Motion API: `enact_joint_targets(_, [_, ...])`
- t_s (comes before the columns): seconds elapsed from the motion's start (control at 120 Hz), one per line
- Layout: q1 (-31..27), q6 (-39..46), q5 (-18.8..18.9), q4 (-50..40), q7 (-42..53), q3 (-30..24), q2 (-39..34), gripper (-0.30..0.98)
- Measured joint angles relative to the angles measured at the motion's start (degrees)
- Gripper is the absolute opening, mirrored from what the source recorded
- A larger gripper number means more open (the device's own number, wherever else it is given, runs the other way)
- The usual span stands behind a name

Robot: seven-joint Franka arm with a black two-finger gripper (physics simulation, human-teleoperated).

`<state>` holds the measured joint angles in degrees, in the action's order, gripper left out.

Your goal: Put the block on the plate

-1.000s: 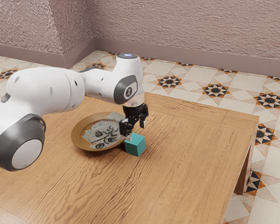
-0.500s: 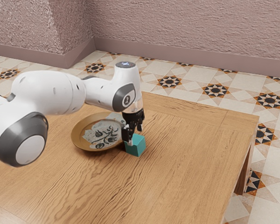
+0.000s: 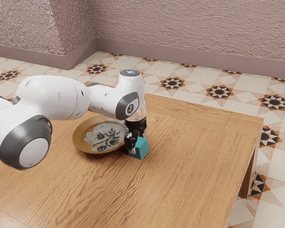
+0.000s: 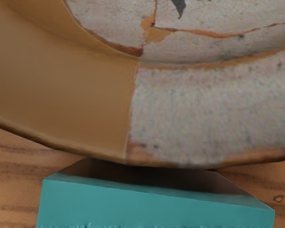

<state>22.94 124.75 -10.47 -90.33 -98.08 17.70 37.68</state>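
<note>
Exterior view: my gripper (image 3: 137, 144) is sitting at the block (image 3: 143, 149), likely for lifting onto the plate (image 3: 78, 138); I can't tell whether it's pinching.

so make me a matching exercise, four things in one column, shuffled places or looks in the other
Column 1
1. teal cubic block
2. round brown-rimmed plate
3. black end effector
4. wooden table

Column 2
A. dark pattern in middle
B. beneath plate and block
C. standing beside the plate
D. down at the block

Pairs: 1-C, 2-A, 3-D, 4-B
</note>
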Motion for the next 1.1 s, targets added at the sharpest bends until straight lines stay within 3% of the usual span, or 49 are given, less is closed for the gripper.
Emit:
enact_joint_targets(0.175, [0.0, -0.14, -0.04, 0.03, -0.51, -0.48, -0.01, 0.45])
enact_joint_targets(0.733, [-0.1, -1.04, -0.1, -0.46, -1.17, -1.86, -3.07, 0.41])
enact_joint_targets(1.1, [-7.78, -1.16, 0.13, -2.4, -1.11, -3.3, -10.0, 0.39])
